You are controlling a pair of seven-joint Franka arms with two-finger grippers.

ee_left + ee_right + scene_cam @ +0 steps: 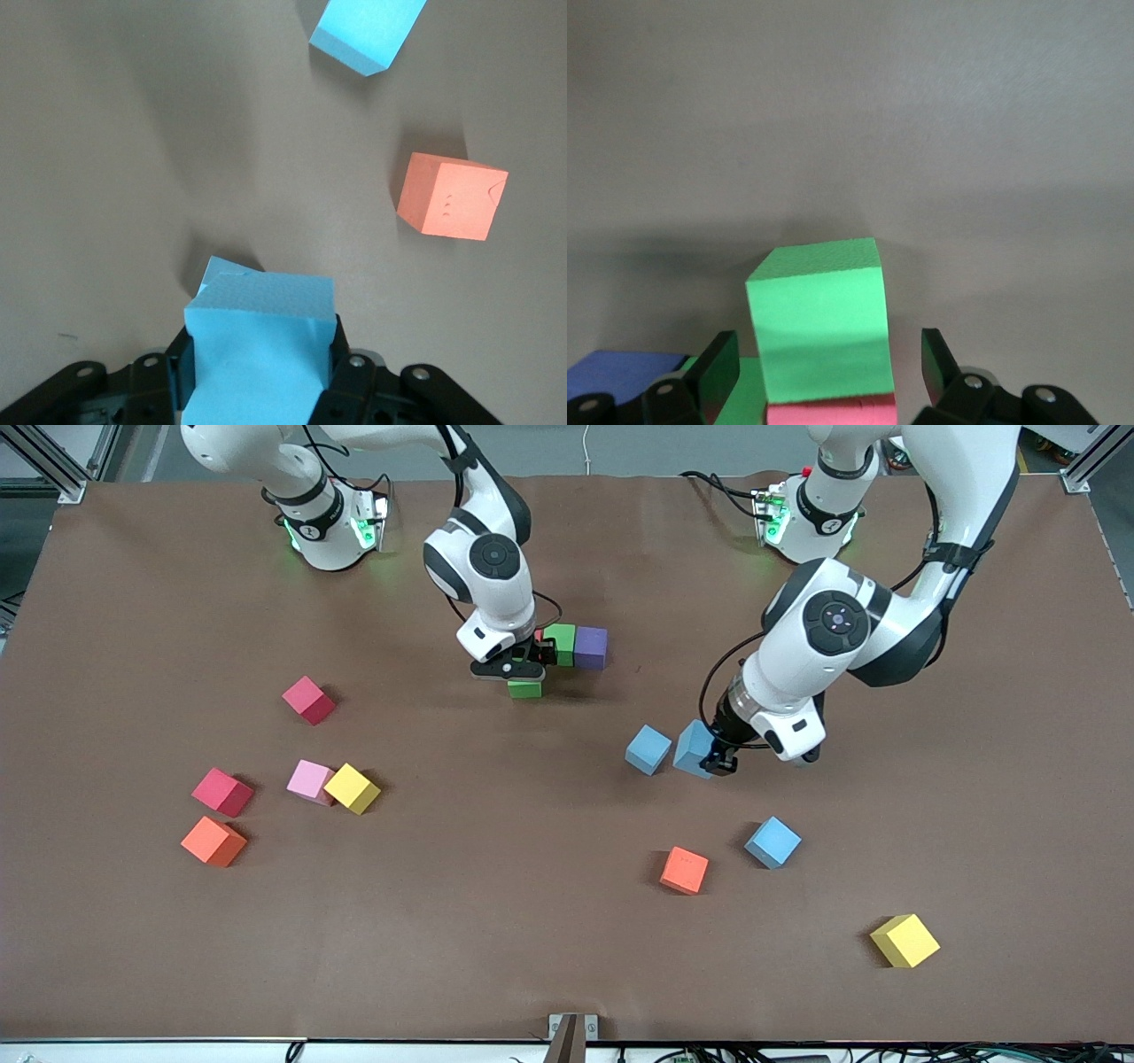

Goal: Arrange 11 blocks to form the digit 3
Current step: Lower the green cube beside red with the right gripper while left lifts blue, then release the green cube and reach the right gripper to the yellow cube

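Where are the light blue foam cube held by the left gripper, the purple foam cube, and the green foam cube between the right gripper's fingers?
light blue foam cube (259, 328), left wrist view, top face.
purple foam cube (591, 646), front view, top face.
green foam cube (819, 319), right wrist view, facing side.

This is a robotics lab, not a home or shop. 2 white robot arms (496, 558) are bolted along the top of the frame onto a large table (133, 957) covered in plain brown sheeting, their bases lit by green indicator lights. Aluminium framing rails (53, 465) show in the upper left and upper right corners, and bundles of black cables (886, 1052) run along the bottom edge. Small coloured foam cubes (308, 699) lie scattered over the sheet, as in a test setup.
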